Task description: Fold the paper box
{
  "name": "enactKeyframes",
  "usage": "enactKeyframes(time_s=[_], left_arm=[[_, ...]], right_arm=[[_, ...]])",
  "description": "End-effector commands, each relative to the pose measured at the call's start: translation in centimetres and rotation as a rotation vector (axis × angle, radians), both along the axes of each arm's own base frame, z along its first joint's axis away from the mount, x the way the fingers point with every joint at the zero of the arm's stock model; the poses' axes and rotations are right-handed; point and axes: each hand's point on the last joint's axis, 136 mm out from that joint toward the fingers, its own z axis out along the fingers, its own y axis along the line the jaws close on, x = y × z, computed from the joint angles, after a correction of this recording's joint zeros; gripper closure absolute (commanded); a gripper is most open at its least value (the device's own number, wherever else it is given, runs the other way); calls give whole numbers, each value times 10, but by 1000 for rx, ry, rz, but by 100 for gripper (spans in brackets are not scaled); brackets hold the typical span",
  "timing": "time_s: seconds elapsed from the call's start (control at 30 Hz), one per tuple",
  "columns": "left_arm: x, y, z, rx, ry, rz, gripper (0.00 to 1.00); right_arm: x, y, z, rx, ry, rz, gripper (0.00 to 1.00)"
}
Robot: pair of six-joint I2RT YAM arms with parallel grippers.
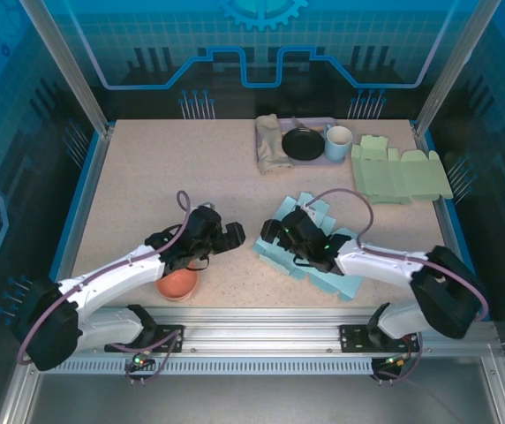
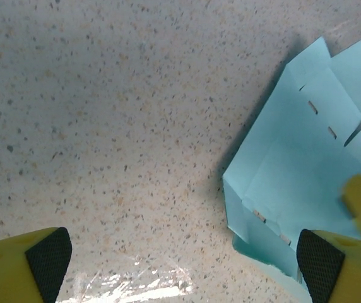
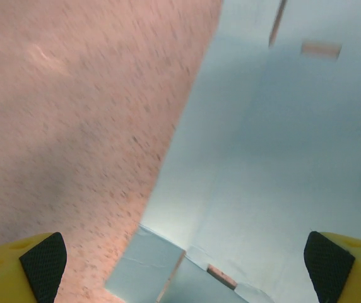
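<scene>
One orange bowl sits nearest, beside the left arm. Both arms reach low and inward. The left gripper, spread wide and empty, hovers just left of the one blue paper box, which lies flat. The right gripper, equally spread, hangs over it. Farther back are one cup, one black plate and one cloth.

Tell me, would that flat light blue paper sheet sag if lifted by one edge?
Probably floppy: the flat light blue paper box blank looks thin, with cut slots and flaps, so it would likely droop. Likely light too; a push might slide it across the speckled table.
</scene>
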Motion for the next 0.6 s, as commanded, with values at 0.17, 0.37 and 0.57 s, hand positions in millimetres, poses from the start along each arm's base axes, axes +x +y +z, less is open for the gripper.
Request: enactKeyframes(time_s=[0.17,0.37,0.57], left_arm=[[1,-30,-10,-133,74,5,8],[2,-72,-27,-151,135,-34,14],[12,-87,-45,-163,162,22,37]], right_arm=[[-16,-112,40,-285,7,-88,0],[-42,-151,48,-221,-62,-123,2],[-56,-158,45,-159,-96,-116,6]])
